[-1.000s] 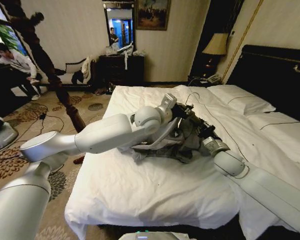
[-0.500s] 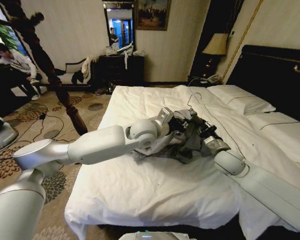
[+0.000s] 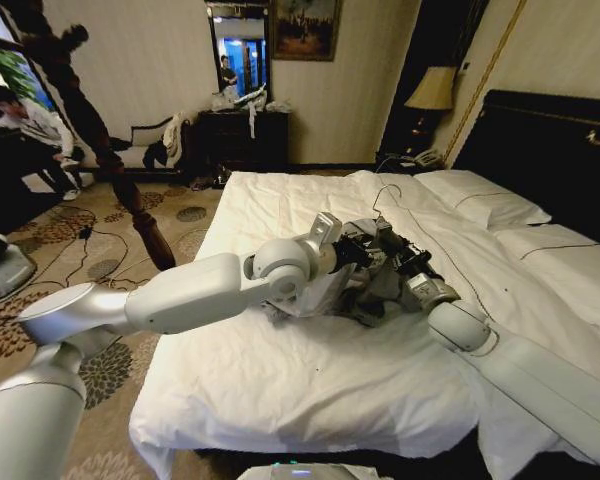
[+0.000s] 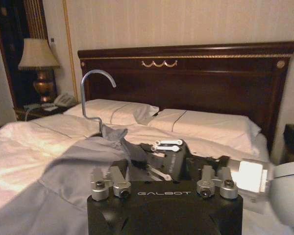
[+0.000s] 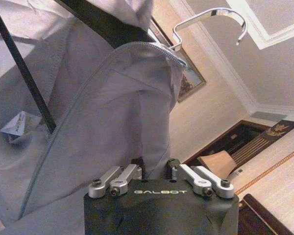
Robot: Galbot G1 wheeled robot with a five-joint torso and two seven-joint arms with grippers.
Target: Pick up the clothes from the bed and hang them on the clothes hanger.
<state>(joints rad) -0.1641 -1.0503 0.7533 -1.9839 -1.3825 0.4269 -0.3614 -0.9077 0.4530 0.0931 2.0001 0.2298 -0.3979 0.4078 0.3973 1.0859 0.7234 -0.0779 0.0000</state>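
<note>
You are mid-way threading the thin light grey shirt [image 3: 365, 290] onto the small hanger with the silvery wire hook [image 4: 94, 93], over the white-duveted bed [image 3: 310, 380]. Right pincer [image 5: 154, 169] pinches the shirt; the left pincer is opening. Next, judge it needs the neckline seated around the hook.

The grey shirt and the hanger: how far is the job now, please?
Partly done: the hanger's hook already sticks up out of the grey shirt at its neckline. In hand: the left gripper and the right gripper both work at the bundle in the middle of the bed. Left: the shirt lies crumpled on the duvet, not hanging straight.
</note>
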